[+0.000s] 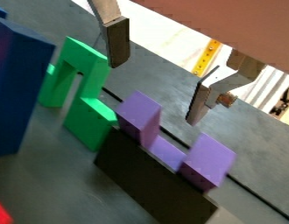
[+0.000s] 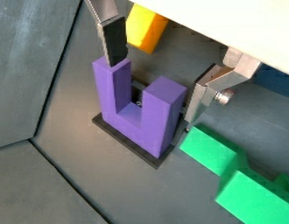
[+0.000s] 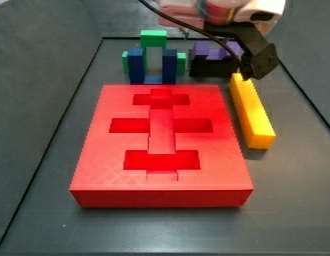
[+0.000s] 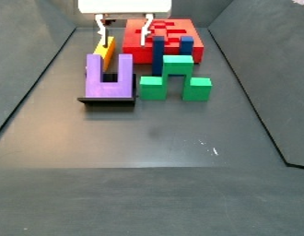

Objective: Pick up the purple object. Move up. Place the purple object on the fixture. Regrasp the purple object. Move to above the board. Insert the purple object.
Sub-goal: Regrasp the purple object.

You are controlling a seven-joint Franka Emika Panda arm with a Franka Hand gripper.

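Observation:
The purple object (image 2: 135, 105) is a U-shaped block standing on the dark fixture (image 2: 126, 140). It also shows in a wrist view (image 1: 171, 144) and in both side views (image 4: 109, 76) (image 3: 208, 50). My gripper (image 2: 155, 96) is open and empty, just above the purple object. One finger (image 2: 114, 44) hangs over one prong and the other finger (image 2: 200, 101) is beside the other prong, neither clearly touching. The gripper shows in a side view (image 4: 123, 48) above the fixture (image 4: 108, 100). The red board (image 3: 101, 150) with cross-shaped cutouts lies nearby.
A green block (image 4: 167, 78) and a blue block (image 4: 157, 51) stand beside the fixture, close to the board. The long yellow bar (image 3: 252, 110) lies along the board's side, right behind the fixture. Dark walls ring the floor.

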